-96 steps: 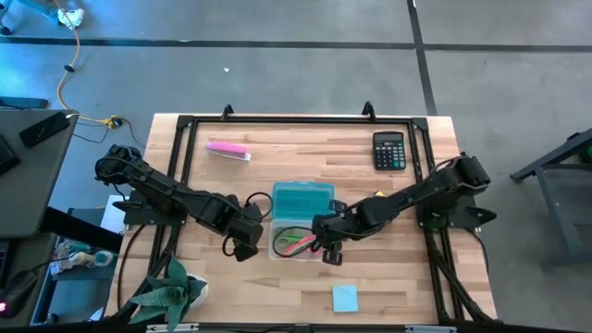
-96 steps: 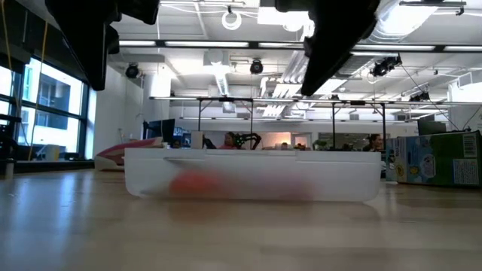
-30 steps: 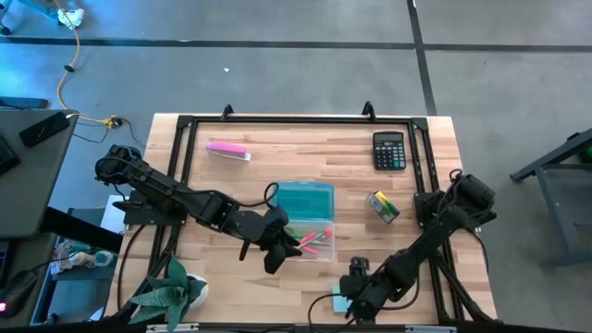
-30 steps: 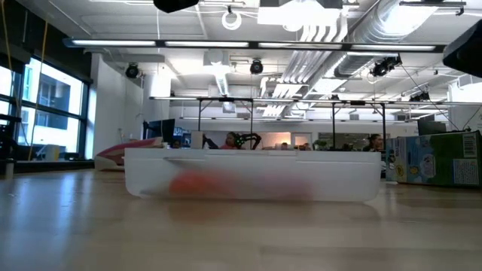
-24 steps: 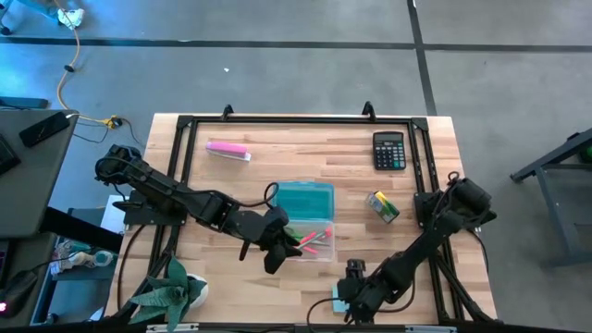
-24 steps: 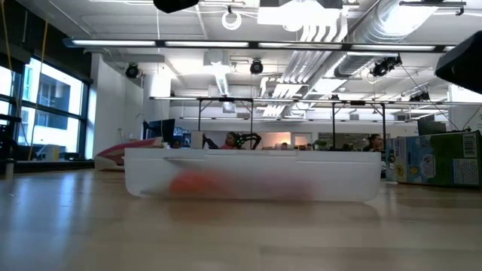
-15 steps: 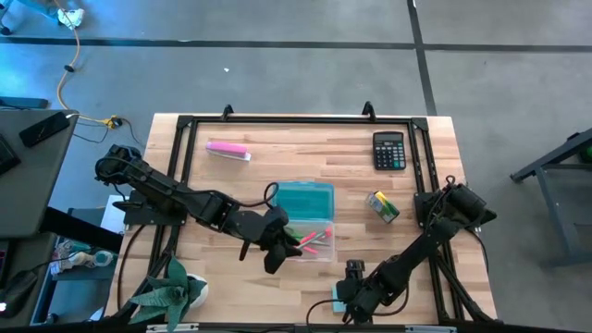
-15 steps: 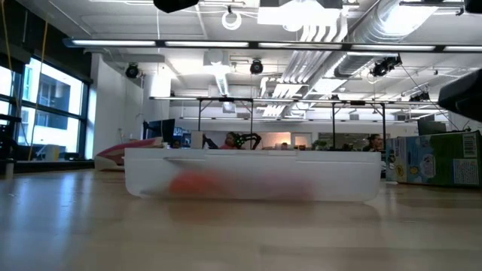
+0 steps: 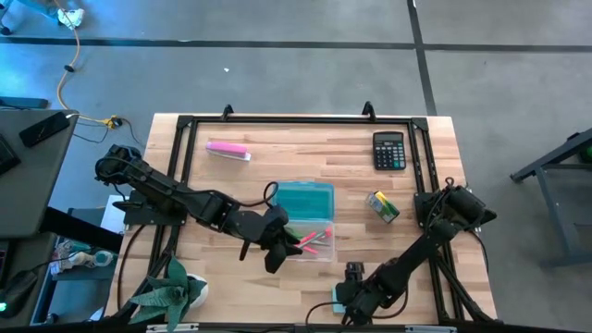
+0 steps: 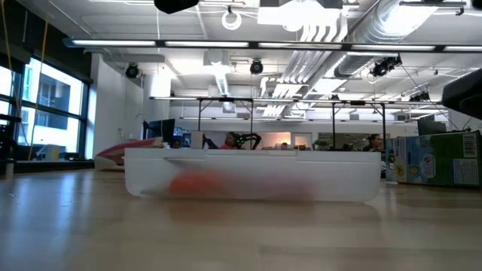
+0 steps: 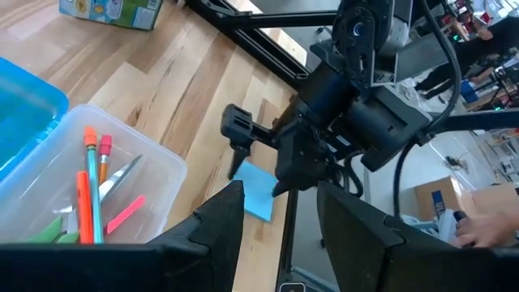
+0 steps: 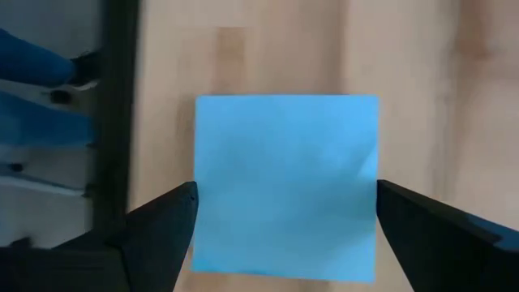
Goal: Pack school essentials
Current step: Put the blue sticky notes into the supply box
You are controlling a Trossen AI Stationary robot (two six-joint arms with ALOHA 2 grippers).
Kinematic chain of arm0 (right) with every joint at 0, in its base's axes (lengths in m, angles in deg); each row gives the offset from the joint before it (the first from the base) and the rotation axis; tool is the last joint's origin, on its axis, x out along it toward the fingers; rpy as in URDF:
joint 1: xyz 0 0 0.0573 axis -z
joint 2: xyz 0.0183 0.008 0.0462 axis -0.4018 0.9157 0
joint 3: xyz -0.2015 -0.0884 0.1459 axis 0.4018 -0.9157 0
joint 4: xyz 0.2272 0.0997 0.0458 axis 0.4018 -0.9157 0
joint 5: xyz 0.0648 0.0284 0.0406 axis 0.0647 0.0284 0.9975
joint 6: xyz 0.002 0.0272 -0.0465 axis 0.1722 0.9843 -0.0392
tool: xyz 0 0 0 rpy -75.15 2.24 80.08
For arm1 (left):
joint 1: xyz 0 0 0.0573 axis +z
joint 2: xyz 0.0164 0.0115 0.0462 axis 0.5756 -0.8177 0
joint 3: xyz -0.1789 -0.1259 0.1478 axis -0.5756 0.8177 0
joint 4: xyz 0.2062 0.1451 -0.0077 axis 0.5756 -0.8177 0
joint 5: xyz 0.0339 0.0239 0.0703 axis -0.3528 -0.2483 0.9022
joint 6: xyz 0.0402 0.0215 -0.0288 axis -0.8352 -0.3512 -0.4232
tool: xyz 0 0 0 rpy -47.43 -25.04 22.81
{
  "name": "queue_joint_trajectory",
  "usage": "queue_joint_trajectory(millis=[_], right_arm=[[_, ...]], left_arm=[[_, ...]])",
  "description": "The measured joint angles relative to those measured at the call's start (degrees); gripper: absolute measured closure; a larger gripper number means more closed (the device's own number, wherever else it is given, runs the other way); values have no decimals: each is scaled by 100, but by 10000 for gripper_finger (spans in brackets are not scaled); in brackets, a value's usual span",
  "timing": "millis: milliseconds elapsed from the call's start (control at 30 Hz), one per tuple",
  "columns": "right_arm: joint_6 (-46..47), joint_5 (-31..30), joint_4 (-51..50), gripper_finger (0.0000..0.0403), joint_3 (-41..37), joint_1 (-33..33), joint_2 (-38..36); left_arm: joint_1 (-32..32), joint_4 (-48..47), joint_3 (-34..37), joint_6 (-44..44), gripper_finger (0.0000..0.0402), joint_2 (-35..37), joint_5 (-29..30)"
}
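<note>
Down at the table's front edge, the right pincer (image 12: 284,223) hung directly over the sticky pad (image 12: 285,182), fingers spread wide to either side of it and not yet touching. The pad lay flat on the table (image 9: 398,250), close beside the black frame rail (image 12: 117,97). Being a thin, light stack of paper, it would likely flex and slide rather than lift cleanly; gripping two opposite edges squarely looked soundest. The rail left little room on that side, so one finger had a tight path down. The left pincer (image 11: 280,219) waited partly open over the front of the clear box (image 9: 305,242), which held pencils (image 11: 91,186) and scissors (image 9: 289,239). The small box (image 9: 381,206) lay toward the table's right edge, with open wood around it.
</note>
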Motion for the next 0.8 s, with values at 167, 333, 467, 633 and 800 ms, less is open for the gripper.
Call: queue_joint_trajectory(millis=[167,333,467,633,800], right_arm=[[97,91,90,45,93,-22,4],[231,20,109,45,93,-68,4],[343,19,146,45,93,-84,2],[446,22,329,45,93,-87,2],[480,13,336,45,93,-85,-7]], left_arm=[[0,0,0,-367,257,0,7],[0,0,0,-634,257,0,7],[0,0,0,-636,257,0,7],[0,0,0,-636,257,0,7],[0,0,0,-636,257,0,4]])
